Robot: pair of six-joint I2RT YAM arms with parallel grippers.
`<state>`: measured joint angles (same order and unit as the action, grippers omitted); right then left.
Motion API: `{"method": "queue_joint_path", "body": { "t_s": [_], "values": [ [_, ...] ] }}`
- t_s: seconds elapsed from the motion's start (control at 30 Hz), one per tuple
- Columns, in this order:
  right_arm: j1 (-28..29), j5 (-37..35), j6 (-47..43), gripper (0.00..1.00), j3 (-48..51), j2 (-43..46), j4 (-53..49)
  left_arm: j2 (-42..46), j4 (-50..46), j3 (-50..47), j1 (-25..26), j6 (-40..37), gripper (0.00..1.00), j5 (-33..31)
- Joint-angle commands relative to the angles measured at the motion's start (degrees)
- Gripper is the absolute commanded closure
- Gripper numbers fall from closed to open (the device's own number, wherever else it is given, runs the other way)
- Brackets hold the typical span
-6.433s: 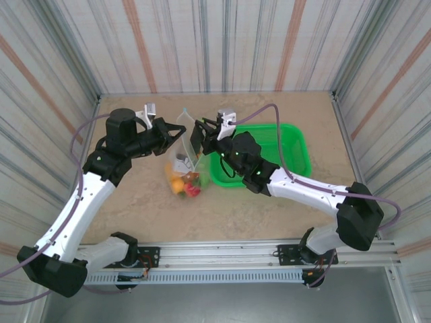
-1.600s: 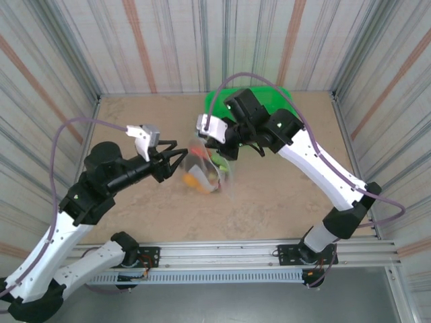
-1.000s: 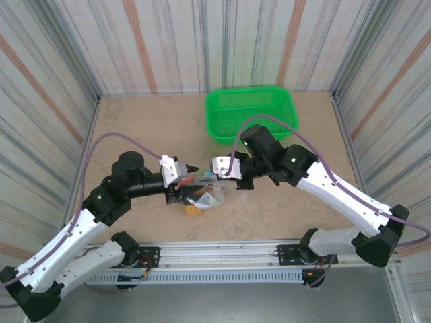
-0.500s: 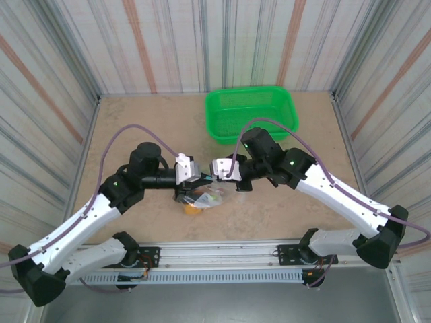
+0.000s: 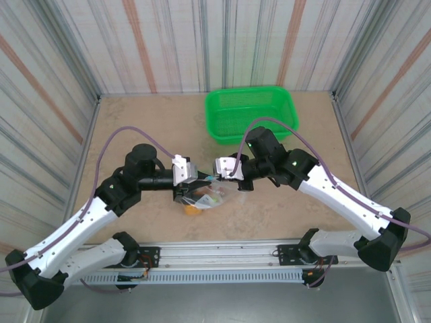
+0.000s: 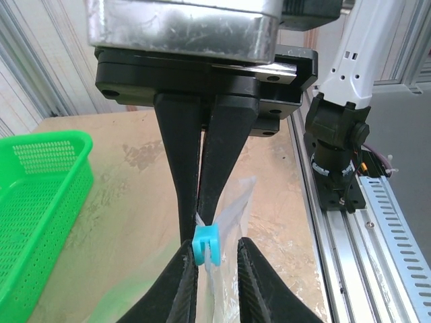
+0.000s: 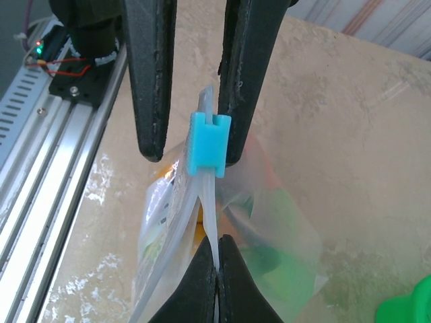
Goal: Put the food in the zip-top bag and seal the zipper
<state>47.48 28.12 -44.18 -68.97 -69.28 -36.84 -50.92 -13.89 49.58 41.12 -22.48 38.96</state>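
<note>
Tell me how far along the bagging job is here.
Done: the food sits inside the zip-top bag. In hand: the right gripper pinches the bag's top edge while the left gripper straddles the blue slider, jaws slightly apart. Remaining: running the slider along the zipper; how much is sealed can't be told.

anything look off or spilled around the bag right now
Nothing spilled or damaged. The zip-top bag is crumpled, food inside, its zipper pinched by the right end effector. Only oddity: the blue slider sits off-centre in the left end effector, seemingly against one finger.
</note>
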Motion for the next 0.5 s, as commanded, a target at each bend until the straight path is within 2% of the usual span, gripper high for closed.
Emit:
{"method": "queue_joint_path", "body": {
  "t_s": [0.0, 0.2, 0.33, 0.47],
  "values": [
    [-0.5, 0.9, 0.8, 1.0, 0.6, 1.3, 0.2, 0.4, 1.3, -0.9, 0.3, 1.0, 0.8, 0.6],
    [-0.5, 1.1, 0.8, 1.0, 0.8, 1.6, 0.5, 0.2, 1.0, -1.2, 0.3, 1.2, 0.79, -0.3],
    [-0.6, 1.2, 1.0, 1.0, 0.9, 1.6, 0.6, 0.3, 2.5, -2.4, -0.1, 2.3, 0.72, -1.2],
    [-0.6, 1.5, 1.2, 1.0, 1.2, 1.4, 0.7, 0.0, 2.7, -2.4, -0.1, 2.3, 0.78, -0.7]
  ]
}}
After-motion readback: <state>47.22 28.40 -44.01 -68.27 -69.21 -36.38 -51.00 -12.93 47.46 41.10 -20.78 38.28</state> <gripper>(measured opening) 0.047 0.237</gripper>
